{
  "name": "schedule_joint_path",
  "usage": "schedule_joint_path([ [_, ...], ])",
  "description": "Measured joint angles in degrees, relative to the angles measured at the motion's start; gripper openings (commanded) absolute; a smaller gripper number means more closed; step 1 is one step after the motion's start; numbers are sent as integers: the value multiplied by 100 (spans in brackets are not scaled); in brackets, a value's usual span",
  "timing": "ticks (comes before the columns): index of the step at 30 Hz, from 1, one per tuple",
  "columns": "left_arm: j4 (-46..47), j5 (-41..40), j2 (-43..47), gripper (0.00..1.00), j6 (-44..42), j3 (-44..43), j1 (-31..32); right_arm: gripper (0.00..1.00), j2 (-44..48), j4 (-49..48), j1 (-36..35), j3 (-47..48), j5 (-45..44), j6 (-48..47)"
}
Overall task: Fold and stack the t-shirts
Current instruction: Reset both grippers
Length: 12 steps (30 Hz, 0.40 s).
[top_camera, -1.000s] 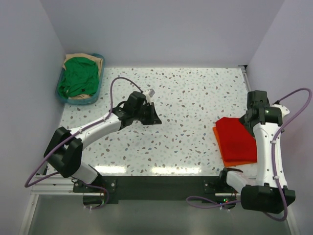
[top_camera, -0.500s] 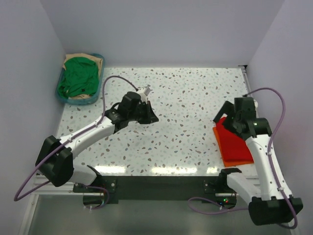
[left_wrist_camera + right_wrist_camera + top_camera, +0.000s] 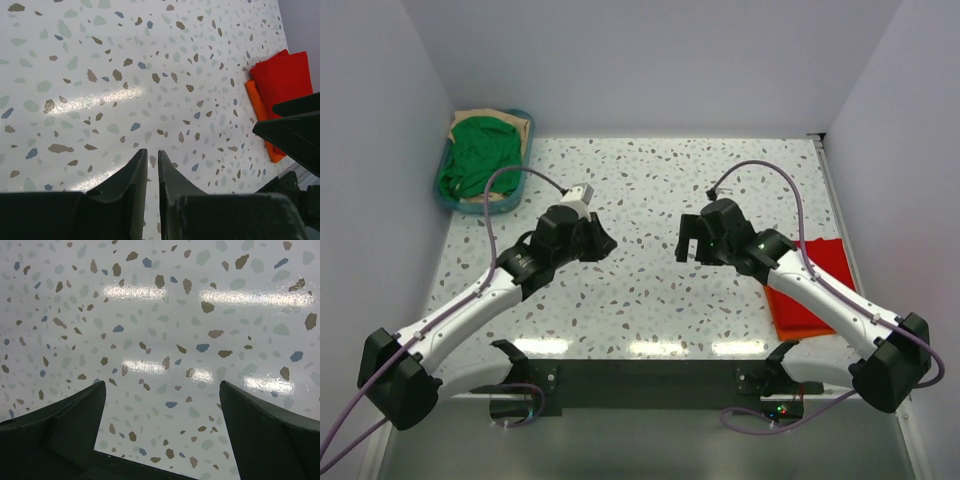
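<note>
The folded red t-shirt (image 3: 827,256) lies on the orange t-shirt (image 3: 798,316) at the right side of the speckled table (image 3: 650,180). The stack's long axis runs roughly from near edge to far, and the right arm partly covers it. A green t-shirt (image 3: 478,158) is heaped over a tan t-shirt (image 3: 495,120) in the teal basket (image 3: 445,196) at the far left corner. Over mid-table, the left gripper (image 3: 152,152) has its fingers a narrow slit apart, and the right gripper (image 3: 162,385) has its fingers spread wide. Both are empty.

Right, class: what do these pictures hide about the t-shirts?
- Top and left wrist views: orange t-shirt nearly all under the red t-shirt; only an edge shows.
- Top view: the right arm crosses the red t-shirt.
- Top view: the green t-shirt covers most of the tan t-shirt in the basket.
</note>
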State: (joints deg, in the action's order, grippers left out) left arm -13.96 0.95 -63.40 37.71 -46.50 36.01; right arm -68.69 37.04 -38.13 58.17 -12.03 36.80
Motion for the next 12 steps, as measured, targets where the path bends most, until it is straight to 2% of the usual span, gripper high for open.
schedule_joint_path([
  [12, -442, -682, 909, 22, -70, 393, 0, 98, 264, -422, -85, -103, -31, -243],
])
